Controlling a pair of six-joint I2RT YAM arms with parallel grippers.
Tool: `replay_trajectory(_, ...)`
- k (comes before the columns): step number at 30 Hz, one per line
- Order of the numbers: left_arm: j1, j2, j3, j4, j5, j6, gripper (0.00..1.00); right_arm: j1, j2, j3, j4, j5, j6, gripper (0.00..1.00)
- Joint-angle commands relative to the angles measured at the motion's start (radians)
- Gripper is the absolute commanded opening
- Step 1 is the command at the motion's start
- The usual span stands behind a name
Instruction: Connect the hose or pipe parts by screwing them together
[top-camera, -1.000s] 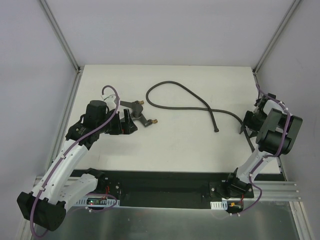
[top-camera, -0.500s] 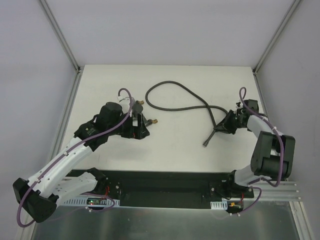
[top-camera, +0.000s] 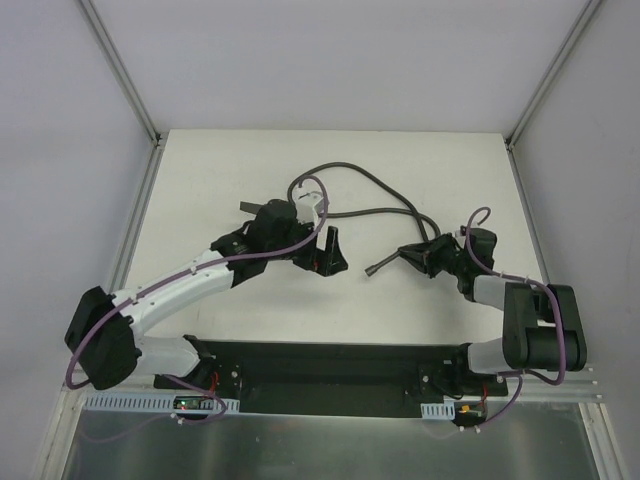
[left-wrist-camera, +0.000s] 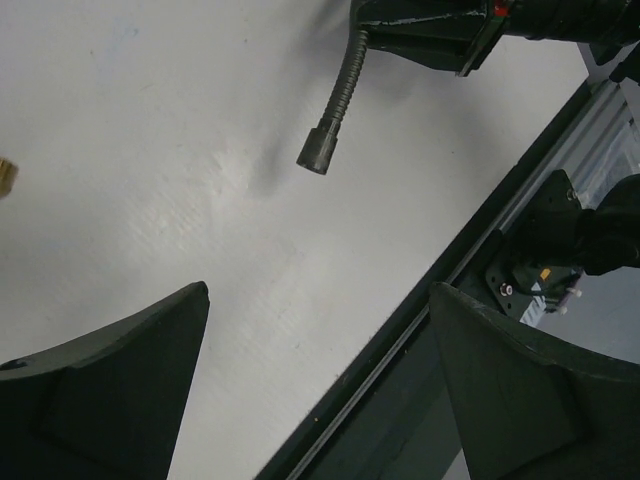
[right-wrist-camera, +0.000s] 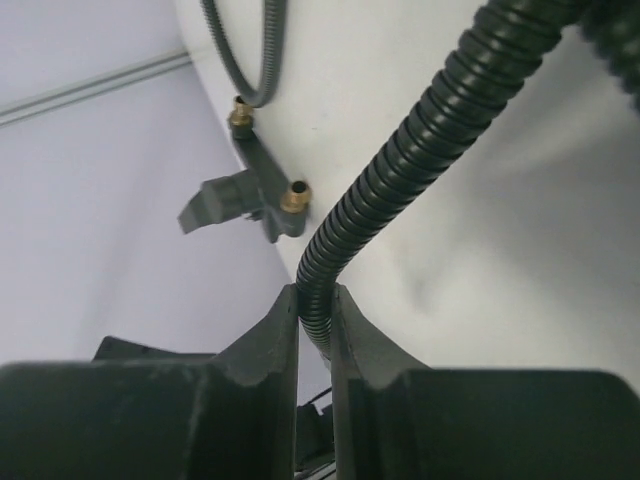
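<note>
The dark-grey ribbed hose loops across the back of the table. My right gripper is shut on it close to its free end connector, which hangs just above the table. In the right wrist view the fingers clamp the hose. The black T-shaped fitting with brass tips lies beyond it. From above the fitting is mostly hidden under my left arm. My left gripper stands open and holds nothing, left of the hose end, which shows ahead of its jaws.
A black base rail runs along the table's near edge, also in the left wrist view. Aluminium frame posts and grey walls close off the back and sides. One brass tip shows at the left wrist view's edge.
My right gripper shut on the hose and dragged its end leftward to the table's middle. My left arm swung right, past the fitting, with its jaws still open.
</note>
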Motion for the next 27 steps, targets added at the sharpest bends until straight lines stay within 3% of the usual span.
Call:
replay_trajectory(1, -0.007, 0.119, 0.057, 0.231, 0.121, 0.106, 0.9, 0.008, -0.028, -0.021, 0.294, -0.061, 0.203, 0.01)
replay_trajectory(8, -0.01, 0.277, 0.08, 0.385, 0.264, 0.121, 0.91, 0.007, -0.03, -0.046, 0.455, -0.11, 0.323, 0.01)
replay_trajectory(14, -0.01, 0.367, 0.147, 0.384, 0.284, 0.13, 0.92, 0.007, -0.031, -0.06, 0.533, -0.131, 0.373, 0.01)
replay_trajectory(27, -0.013, 0.46, 0.183, 0.429, 0.344, 0.094, 0.78, 0.005, -0.017, -0.081, 0.633, -0.125, 0.432, 0.01)
